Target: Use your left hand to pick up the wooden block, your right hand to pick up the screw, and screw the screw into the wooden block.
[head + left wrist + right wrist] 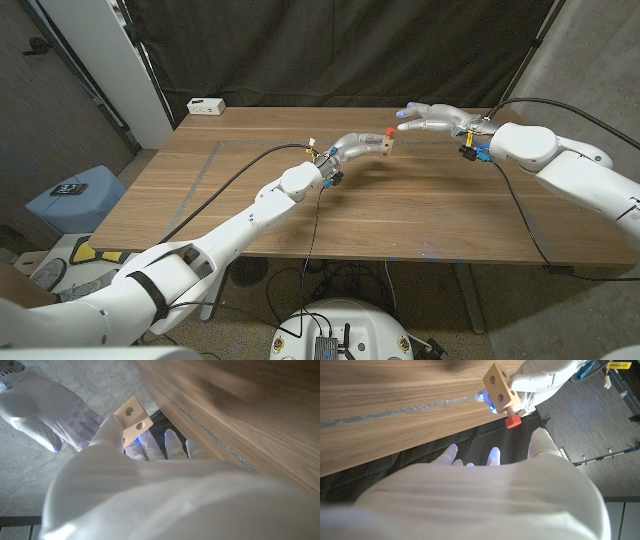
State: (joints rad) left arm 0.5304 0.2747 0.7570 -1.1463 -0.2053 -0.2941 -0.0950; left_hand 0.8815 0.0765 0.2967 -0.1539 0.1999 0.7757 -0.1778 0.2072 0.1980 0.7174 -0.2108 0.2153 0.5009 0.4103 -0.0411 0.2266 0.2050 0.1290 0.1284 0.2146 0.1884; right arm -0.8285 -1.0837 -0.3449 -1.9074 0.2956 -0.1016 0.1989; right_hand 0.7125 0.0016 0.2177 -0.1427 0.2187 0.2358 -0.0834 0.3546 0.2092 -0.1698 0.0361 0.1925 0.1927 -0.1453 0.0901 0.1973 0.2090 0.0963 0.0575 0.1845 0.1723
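left arm [250, 215]: comes in from 7 o'clock, reaches toward table centre.
left hand [350, 150]: raised over the table [420, 220], a bit to 12 o'clock of centre; fingers grasping the wooden block. in left wrist view the hand [115, 435] has a fingertip pressed on the block's face.
wooden block [384, 146]: pale wood, at the left hand's fingertips, off the table top. left wrist view shows the block [132, 424] w/ two round holes on one face. right wrist view shows the block [499, 387] tilted, holes on two faces.
screw [389, 132]: red head, sits in the block; in right wrist view the screw [513, 420] sticks out of one block face, short bit of shank showing betw. head and wood.
right hand [430, 120]: just to 3 o'clock of the block, apart from it, fingers released and spread, nothing in them. in right wrist view its fingertips [493, 455] point at the block but don't touch.
right arm [570, 170]: comes in from 3 o'clock.
white box [206, 105]: on the table's far left corner, approx 11 o'clock, well apart from the hands.
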